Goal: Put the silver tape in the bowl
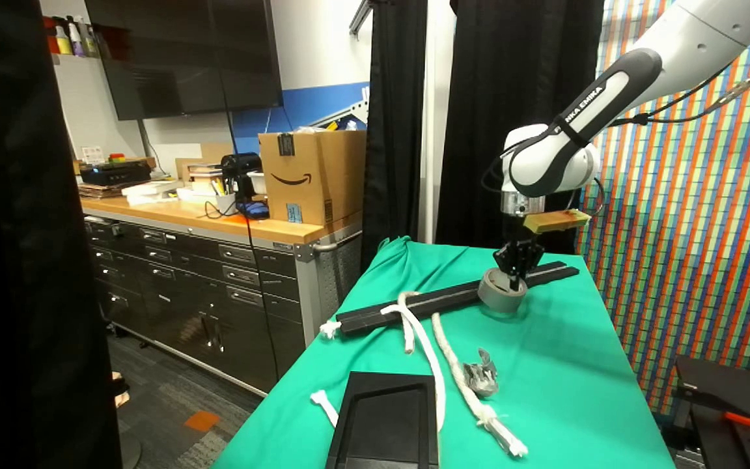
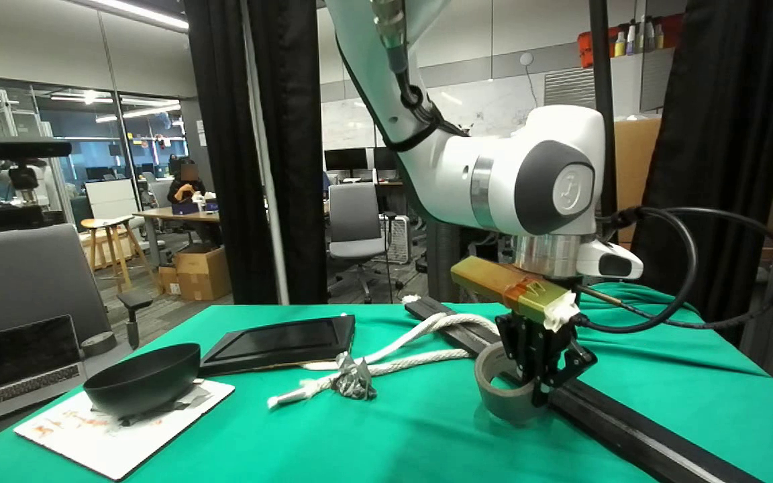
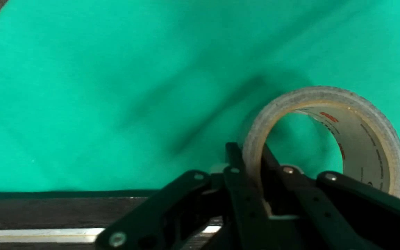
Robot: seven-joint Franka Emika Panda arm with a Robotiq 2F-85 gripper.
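The silver tape (image 1: 502, 299) is a grey ring that also shows in an exterior view (image 2: 510, 406) and in the wrist view (image 3: 328, 92). My gripper (image 3: 249, 151) is shut on one side of its wall, one finger inside the hollow centre and one outside. The gripper also shows in both exterior views (image 1: 515, 281) (image 2: 541, 396), pointing down. The tape hangs low beside the black rod; it seems at or just above the green cloth. The bowl (image 2: 145, 389) is black and stands on a white board in an exterior view, far from the gripper.
A long black rod (image 1: 427, 305) (image 2: 628, 426) lies across the cloth. A white rope (image 1: 456, 368) (image 2: 420, 362) and a crumpled silver piece (image 1: 481, 376) (image 2: 354, 379) lie between tape and bowl. A black tray (image 1: 388, 420) (image 2: 279, 345) lies near the white board (image 2: 105, 443).
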